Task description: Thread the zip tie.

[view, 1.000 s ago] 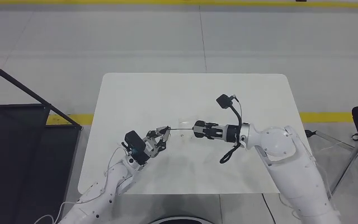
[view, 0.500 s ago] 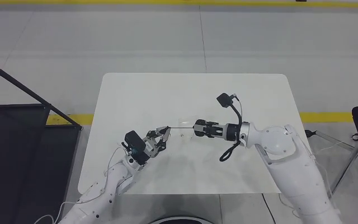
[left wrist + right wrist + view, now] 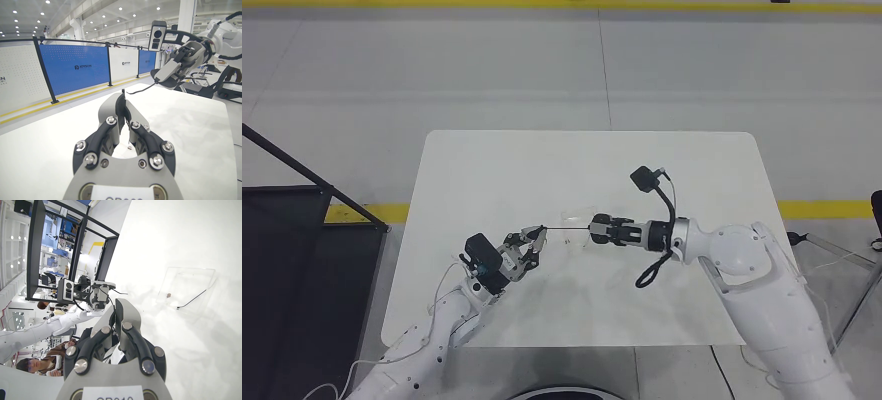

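Right end effector (image 3: pixel 588 231) slightly rightward; zip tie (image 3: pixel 140 91) thin, black, curved.

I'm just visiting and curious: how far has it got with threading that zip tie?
Done: both pincers are shut, the right pincer gripping the black zip tie, the left pincer pinching a small black piece. In hand: the tie's free end sits just beside that piece. Left: pushing it through; it does not look threaded yet. A second tie lies in the clear tray.
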{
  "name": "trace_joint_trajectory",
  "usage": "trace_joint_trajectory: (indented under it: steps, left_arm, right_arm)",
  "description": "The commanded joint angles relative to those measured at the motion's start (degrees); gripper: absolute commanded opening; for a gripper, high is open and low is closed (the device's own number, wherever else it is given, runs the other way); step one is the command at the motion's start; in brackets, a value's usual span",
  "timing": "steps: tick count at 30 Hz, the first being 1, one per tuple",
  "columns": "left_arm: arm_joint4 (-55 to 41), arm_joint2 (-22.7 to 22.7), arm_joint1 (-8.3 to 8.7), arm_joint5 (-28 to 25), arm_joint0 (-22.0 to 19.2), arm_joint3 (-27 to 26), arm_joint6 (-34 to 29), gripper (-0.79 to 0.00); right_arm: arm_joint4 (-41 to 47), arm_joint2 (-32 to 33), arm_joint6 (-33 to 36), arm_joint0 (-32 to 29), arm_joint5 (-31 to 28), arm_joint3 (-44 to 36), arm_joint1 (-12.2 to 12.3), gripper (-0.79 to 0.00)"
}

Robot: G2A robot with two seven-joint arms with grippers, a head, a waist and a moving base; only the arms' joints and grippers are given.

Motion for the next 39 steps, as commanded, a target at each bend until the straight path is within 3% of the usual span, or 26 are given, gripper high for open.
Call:
trace_joint_trajectory:
  steps: [1,39]
  left_arm:
    - [0.0,0.0,0.0,0.0,0.0,0.0,0.0,-0.785]
    - [0.0,0.0,0.0,0.0,0.0,0.0,0.0,-0.785]
  right_arm:
    - [0.1,-0.08,0.03,0.15,0.08,0.11,-0.01,-0.785]
    - [0.82,-0.86,-0.77,0.96,1.18,0.96,0.1,-0.785]
